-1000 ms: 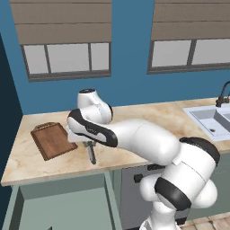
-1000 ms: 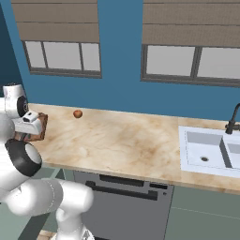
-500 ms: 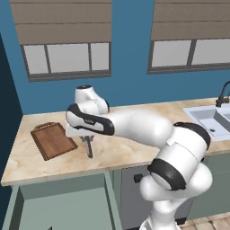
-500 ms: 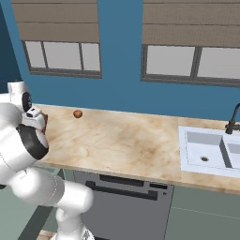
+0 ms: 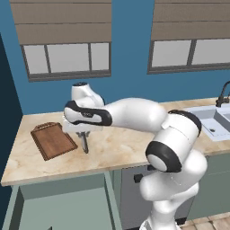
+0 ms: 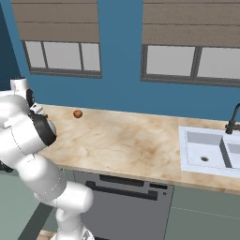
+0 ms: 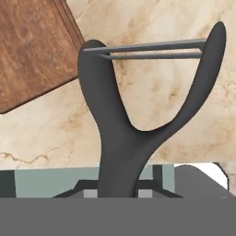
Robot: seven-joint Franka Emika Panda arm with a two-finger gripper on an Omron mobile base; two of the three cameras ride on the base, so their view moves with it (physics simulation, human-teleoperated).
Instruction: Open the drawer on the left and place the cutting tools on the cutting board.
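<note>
While the dark Y-shaped peeler (image 7: 133,115) hangs from the claw (image 5: 84,140), clamped by its handle with the blade end pointing down, it sits over bare marble just past the cutting board (image 5: 52,141), not over the wood. In the hand view the board's corner lies at about ten o'clock from the tool. So the judgement here: the arm should carry the peeler toward ten o'clock until the whole fork is above the board inside its darker rim, then lower it and let go only when the blade end is close to the wood, so it lies flat rather than bouncing off the raised edge.

Outward from there, the drawer (image 5: 63,204) stands pulled out below the surface (image 5: 134,148) at six o'clock of the board; what shows of its sage interior looks bare but for a dark tip of something at the picture's bottom edge, where its front part is cut off by the frame. Across the surface, a small orange-red ball (image 6: 78,113) rests near the blue wall, and the sink (image 6: 206,152) sits well apart at three o'clock.
</note>
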